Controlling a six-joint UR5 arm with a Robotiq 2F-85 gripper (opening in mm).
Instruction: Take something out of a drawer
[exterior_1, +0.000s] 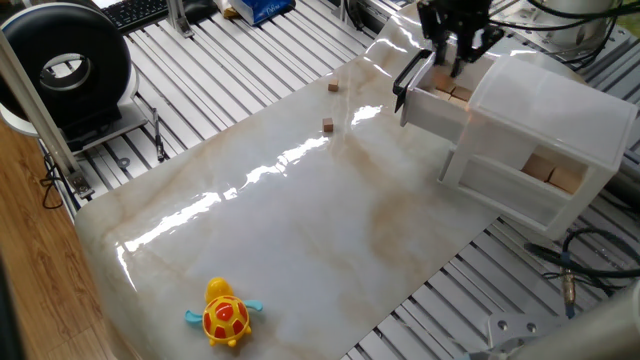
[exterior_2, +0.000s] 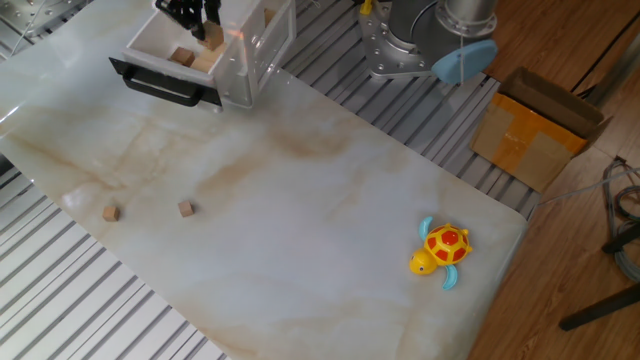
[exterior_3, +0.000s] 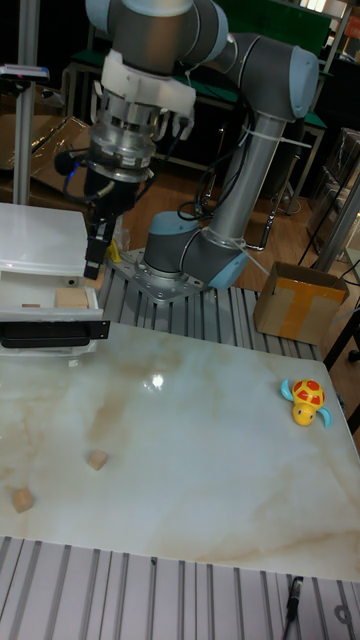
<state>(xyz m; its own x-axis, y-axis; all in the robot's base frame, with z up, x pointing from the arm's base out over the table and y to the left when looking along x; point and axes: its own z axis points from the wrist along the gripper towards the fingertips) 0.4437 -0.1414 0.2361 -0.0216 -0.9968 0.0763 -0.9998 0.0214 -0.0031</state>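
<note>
The top drawer (exterior_1: 425, 108) (exterior_2: 160, 84) (exterior_3: 50, 331) of the white plastic unit is pulled open, dark handle forward. A pale tan block (exterior_1: 460, 95) (exterior_2: 207, 62) (exterior_3: 70, 297) lies inside it, with a smaller tan piece (exterior_2: 182, 57) (exterior_3: 30, 305) beside it. My gripper (exterior_1: 452, 62) (exterior_2: 197, 12) (exterior_3: 93, 265) hangs just above the open drawer, fingers pointing down and gripping a tan block. A view shows the block between the fingers, but I cannot tell how wide they stand.
Two tiny brown cubes (exterior_1: 327, 125) (exterior_1: 333, 86) (exterior_2: 185, 208) (exterior_2: 110, 212) lie on the marble tabletop. A yellow toy turtle (exterior_1: 225, 315) (exterior_2: 440, 250) (exterior_3: 305, 400) sits near the opposite end. The lower drawer holds tan blocks (exterior_1: 550, 172). A cardboard box (exterior_2: 535, 125) stands off the table.
</note>
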